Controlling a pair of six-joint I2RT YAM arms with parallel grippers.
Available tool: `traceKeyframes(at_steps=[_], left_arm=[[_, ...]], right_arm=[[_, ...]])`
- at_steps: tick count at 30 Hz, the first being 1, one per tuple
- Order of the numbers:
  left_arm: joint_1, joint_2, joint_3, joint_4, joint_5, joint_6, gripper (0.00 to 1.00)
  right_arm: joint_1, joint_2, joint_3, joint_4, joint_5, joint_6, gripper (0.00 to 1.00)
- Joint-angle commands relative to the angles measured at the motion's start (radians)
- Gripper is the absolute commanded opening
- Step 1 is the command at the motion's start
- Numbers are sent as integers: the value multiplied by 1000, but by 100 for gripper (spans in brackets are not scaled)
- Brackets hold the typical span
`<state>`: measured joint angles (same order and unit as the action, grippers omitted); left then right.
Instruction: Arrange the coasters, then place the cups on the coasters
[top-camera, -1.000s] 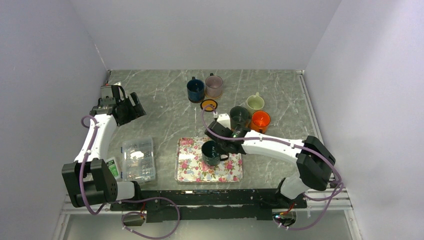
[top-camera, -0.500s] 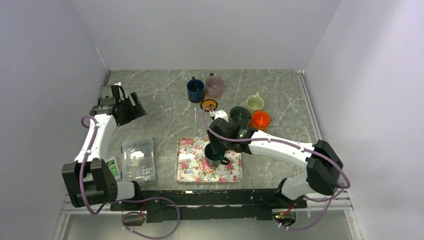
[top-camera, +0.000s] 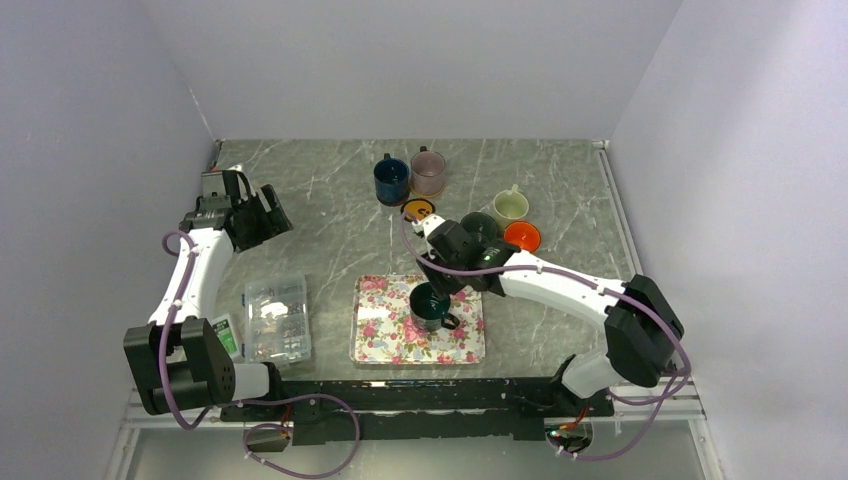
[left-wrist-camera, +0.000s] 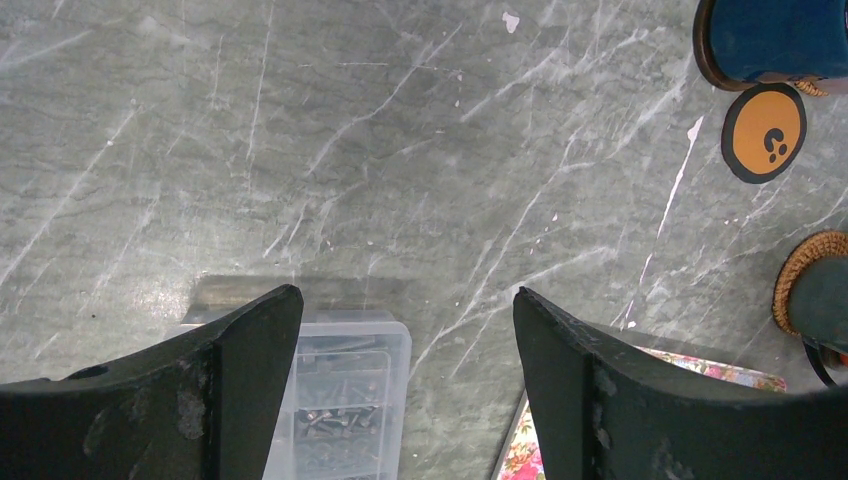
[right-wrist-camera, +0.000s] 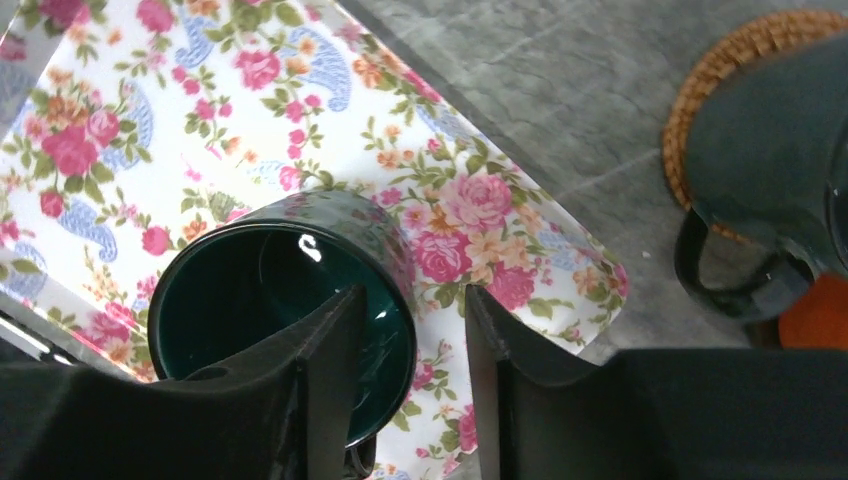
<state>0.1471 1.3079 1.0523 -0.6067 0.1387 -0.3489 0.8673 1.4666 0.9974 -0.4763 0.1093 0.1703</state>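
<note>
A dark green cup (top-camera: 430, 305) (right-wrist-camera: 270, 320) stands upright on the floral tray (top-camera: 385, 340). My right gripper (top-camera: 433, 284) (right-wrist-camera: 412, 300) hangs open just above it, one finger over the cup's mouth and the other outside its rim. A second dark green cup (right-wrist-camera: 770, 150) sits on a tan woven coaster (right-wrist-camera: 720, 70), with the orange cup (top-camera: 522, 237) beside it. The navy cup (top-camera: 391, 180) (left-wrist-camera: 775, 40), the mauve cup (top-camera: 428, 172) and the cream cup (top-camera: 511, 206) stand further back. An orange coaster with a black rim (top-camera: 418, 210) (left-wrist-camera: 764, 132) lies bare. My left gripper (top-camera: 268, 216) (left-wrist-camera: 405, 330) is open at far left, holding nothing.
A clear plastic compartment box (top-camera: 276, 318) (left-wrist-camera: 340, 400) of small parts lies left of the tray. A small green-labelled item (top-camera: 228, 336) sits by the left arm's base. White walls close in the grey marble table (top-camera: 330, 200) on three sides.
My right gripper has opened off the dark green cup. The cup stays on the tray. The left arm has not moved.
</note>
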Motion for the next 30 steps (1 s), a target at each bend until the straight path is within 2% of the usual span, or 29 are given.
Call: traceKeyframes(at_steps=[1,4,11,18,23,30], left_arm=[[4,11,14,12,24,14,83],[3,12,14,11,23,13,83],[4,7,12,10,21,14,83],[4,-4,11,14,28,10,83],[4,-16,8,16,43,10,83],[3,-32,14,2,28,30,81]], right_arm=[[2,14,15,50,-97,-127,41],[1,28,34,40,-89,-144,24],[2,14,78,-25,-34,-99,0],[-26,-4,230,-147,119,83,0],[-119,29,313,-123,94,125,0],[-230,194,510,-94,44,76,0]])
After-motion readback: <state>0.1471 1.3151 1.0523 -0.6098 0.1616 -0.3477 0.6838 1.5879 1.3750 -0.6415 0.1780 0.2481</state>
